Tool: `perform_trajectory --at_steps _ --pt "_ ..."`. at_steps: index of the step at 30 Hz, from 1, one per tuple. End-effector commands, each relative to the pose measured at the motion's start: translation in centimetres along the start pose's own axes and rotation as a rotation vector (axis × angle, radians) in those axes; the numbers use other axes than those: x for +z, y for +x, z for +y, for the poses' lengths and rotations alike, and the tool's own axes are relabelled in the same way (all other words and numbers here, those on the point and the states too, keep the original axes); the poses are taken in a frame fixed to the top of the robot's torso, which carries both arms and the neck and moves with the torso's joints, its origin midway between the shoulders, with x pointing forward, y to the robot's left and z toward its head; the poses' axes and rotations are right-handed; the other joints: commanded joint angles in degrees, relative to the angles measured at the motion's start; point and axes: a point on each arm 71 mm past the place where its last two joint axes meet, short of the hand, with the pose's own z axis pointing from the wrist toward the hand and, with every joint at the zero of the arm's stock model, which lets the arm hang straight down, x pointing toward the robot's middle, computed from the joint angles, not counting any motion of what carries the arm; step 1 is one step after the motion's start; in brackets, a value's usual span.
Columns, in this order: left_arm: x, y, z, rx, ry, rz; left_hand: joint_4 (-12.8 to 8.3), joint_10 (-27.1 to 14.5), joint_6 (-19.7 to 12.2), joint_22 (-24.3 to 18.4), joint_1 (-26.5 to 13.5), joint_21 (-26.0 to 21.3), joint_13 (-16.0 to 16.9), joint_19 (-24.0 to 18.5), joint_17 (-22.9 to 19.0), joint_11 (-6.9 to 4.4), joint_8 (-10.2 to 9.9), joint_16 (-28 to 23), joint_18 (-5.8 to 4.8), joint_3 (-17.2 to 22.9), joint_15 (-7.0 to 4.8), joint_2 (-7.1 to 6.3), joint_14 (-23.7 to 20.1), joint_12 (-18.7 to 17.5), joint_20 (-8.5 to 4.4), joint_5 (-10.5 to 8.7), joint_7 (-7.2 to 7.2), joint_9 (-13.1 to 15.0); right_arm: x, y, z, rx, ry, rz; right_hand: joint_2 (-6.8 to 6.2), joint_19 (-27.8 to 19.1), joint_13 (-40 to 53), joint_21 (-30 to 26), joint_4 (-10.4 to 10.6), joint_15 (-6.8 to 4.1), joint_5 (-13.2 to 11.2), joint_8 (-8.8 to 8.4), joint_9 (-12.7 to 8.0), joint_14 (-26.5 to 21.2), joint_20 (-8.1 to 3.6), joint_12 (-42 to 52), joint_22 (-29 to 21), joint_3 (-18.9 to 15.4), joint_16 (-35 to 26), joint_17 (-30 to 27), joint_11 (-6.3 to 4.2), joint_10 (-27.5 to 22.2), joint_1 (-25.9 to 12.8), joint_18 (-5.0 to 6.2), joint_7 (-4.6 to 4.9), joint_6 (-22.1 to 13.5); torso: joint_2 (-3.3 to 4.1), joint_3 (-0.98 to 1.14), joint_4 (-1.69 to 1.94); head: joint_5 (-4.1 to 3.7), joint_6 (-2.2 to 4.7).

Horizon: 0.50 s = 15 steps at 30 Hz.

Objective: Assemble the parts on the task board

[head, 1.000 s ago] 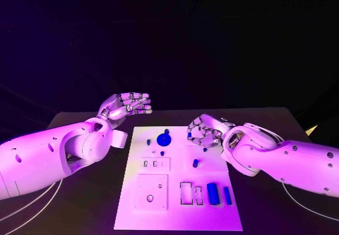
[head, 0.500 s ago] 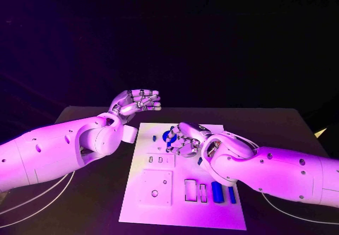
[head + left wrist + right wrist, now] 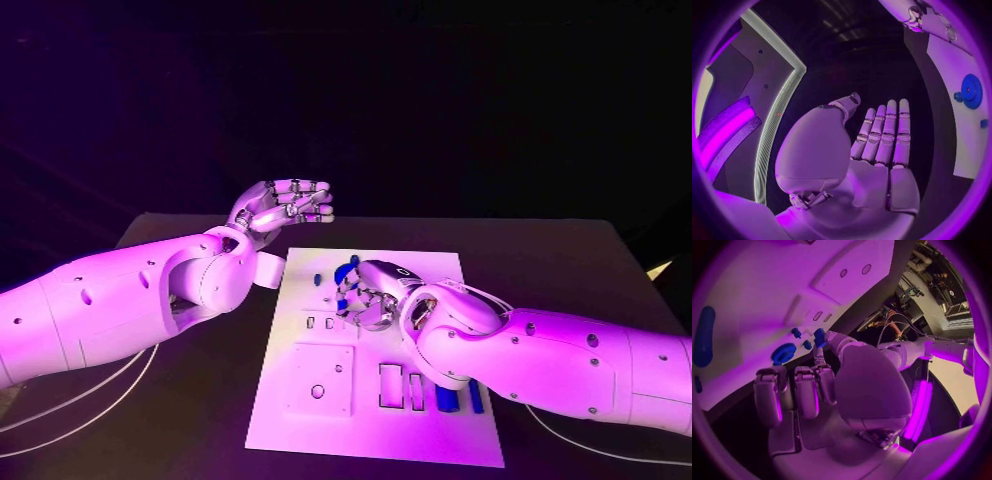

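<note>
Your right hand [image 3: 378,296] and its arm lie across the middle of the task board [image 3: 289,425], blocking access from the right to the blue gear [image 3: 784,353] and small pegs [image 3: 796,332] near its fingers. The board's near-left area is unobstructed. Your left hand [image 3: 283,209] is raised beyond the board's far-left corner, leaving the black table [image 3: 541,255] on the far right open.
</note>
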Motion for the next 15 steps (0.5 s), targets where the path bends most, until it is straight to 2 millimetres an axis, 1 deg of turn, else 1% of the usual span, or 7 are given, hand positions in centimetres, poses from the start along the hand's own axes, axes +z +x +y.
perform_trajectory --at_steps 1,6,9,15 --pt "0.0 0.1 -0.1 0.001 0.010 0.005 -0.2 -0.1 -0.5 0.0 -0.1 0.3 0.0 -0.4 0.1 0.44 -0.3 -0.3 0.17 0.3 -0.16 0.49 -0.4 -0.4 -0.11 0.10 3.22 -0.1 0.1 0.4 0.0 -0.040 0.003 0.012 -0.04 5.0 8.4 -0.1 -0.1 0.17 -0.3 0.12 0.1 5.5 -0.15 0.1 14.2 0.4 -0.2 12.3 -0.28 0.9 -0.5 -0.43 -0.03 0.6 -0.03 0.05 0.00 0.14 -0.07" --pt "0.0 0.1 -0.1 0.000 0.010 0.006 -0.2 -0.1 -0.5 0.0 -0.1 0.3 0.0 -0.4 0.1 0.44 -0.3 -0.3 0.17 0.3 -0.16 0.49 -0.4 -0.4 -0.11 0.10 3.22 -0.1 0.3 1.1 0.0 -0.060 -0.006 0.005 -0.09 5.0 8.4 0.0 -0.2 0.16 -0.3 0.15 0.1 5.5 -0.15 0.1 14.2 0.4 -0.2 12.4 -0.29 0.9 -0.5 -0.43 -0.05 0.6 -0.01 0.02 0.01 0.25 -0.09" --pt "0.0 0.1 -0.1 0.000 0.010 0.006 -0.2 -0.1 -0.5 0.0 -0.1 0.3 0.0 -0.4 0.1 0.44 -0.3 -0.3 0.17 0.3 -0.16 0.49 -0.4 -0.4 -0.11 0.10 3.22 -0.1 0.4 1.4 0.0 -0.071 -0.012 0.006 -0.23 5.0 8.4 0.0 -0.3 0.14 -0.3 0.17 0.1 5.5 -0.16 0.1 14.2 0.3 -0.2 12.3 -0.30 0.9 -0.5 -0.43 -0.06 0.6 0.00 0.02 0.06 0.22 -0.09" --pt "0.0 0.2 -0.1 -0.001 0.009 0.008 -0.2 -0.2 -0.5 0.0 -0.1 0.3 0.0 -0.5 0.1 0.47 -0.3 -0.4 0.15 0.3 -0.13 0.49 -0.4 -0.4 -0.09 0.09 3.25 -0.1 0.5 1.8 0.0 -0.086 -0.016 0.018 -0.28 5.0 8.4 0.0 -0.4 0.13 -0.3 0.19 0.1 5.5 -0.16 0.1 14.2 0.4 -0.2 12.3 -0.31 0.9 -0.5 -0.44 -0.07 0.7 0.03 -0.02 0.06 0.25 -0.08"
